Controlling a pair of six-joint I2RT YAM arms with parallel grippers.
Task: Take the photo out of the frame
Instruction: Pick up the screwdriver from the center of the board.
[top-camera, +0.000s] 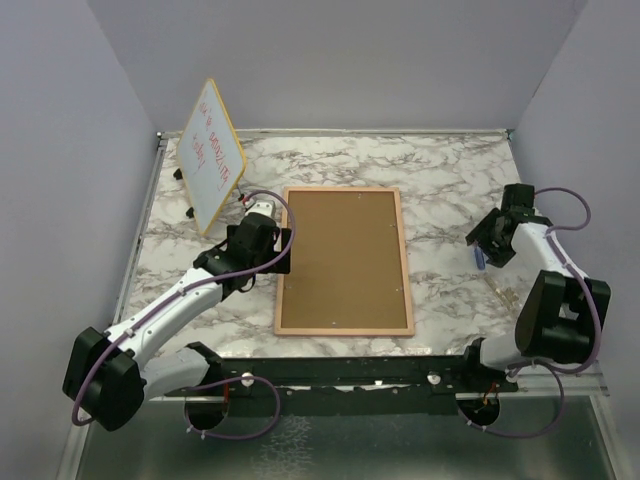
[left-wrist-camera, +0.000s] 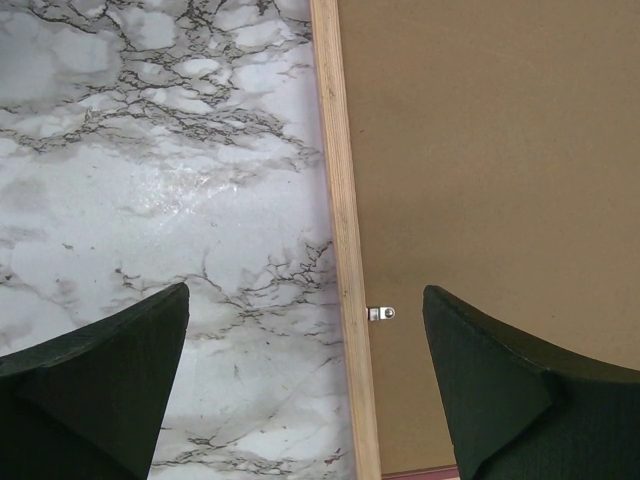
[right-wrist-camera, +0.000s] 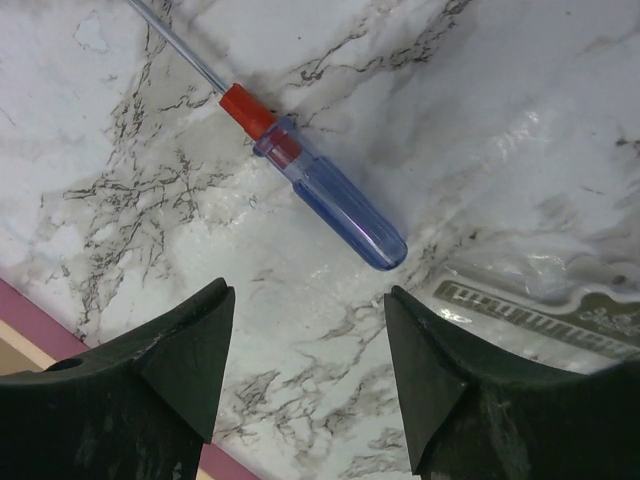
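Left gripper (left-wrist-camera: 305, 292) gapes over the frame's (top-camera: 345, 260) left edge; right gripper (right-wrist-camera: 308, 290) stands parted, empty, above a screwdriver (right-wrist-camera: 330, 205). We see the frame back-up by the bench's (top-camera: 450, 170) front edge, photo hidden; whiteboard's (top-camera: 212, 155) red writing is unreadable.

- The table (top-camera: 450, 170) has a white marble pattern with grey and brown veins; its surface is glossy and shows some reflections of light.
- A whiteboard (top-camera: 212, 155) with a yellow edge stands near the far left corner of the table. It is tilted, it rests on small black feet, and it has red writing that is too small to read.
- A screwdriver (right-wrist-camera: 320, 195) lies flat on the right part of the table. Its handle is transparent blue with a red collar, and its thin metal shaft points away from the handle.
- Near the handle end of the screwdriver, something of clear plastic with a row of small marks lies on the table; I cannot make out what it is or what the marks are.
- Plain pale walls (top-camera: 330, 60) stand around the table on three sides.
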